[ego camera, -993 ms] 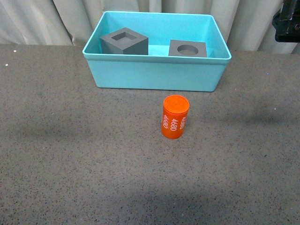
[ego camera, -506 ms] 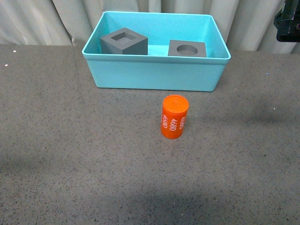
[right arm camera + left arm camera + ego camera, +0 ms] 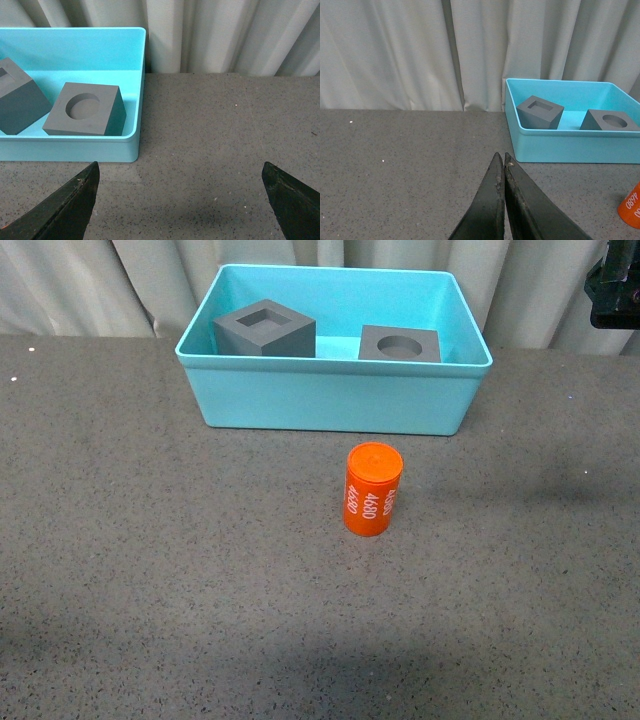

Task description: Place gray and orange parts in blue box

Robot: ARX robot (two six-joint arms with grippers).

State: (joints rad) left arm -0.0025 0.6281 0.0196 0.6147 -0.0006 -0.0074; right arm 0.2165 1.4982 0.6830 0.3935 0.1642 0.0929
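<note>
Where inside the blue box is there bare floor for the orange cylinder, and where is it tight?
Bare floor lies between the square-recess cube and the round-hole cube, and behind the round-hole cube toward the back wall of the blue box. Tight: the strip between that cube and the right wall.

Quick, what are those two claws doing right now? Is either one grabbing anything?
Left gripper: closed, holding nothing.
Right gripper: open wide, holding nothing.

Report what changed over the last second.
The right arm stayed still in the front view's upper right corner. Nothing was grasped or released. The orange cylinder stays upright on the table before the blue box; the square-recess gray cube and round-hole gray cube stay inside.
</note>
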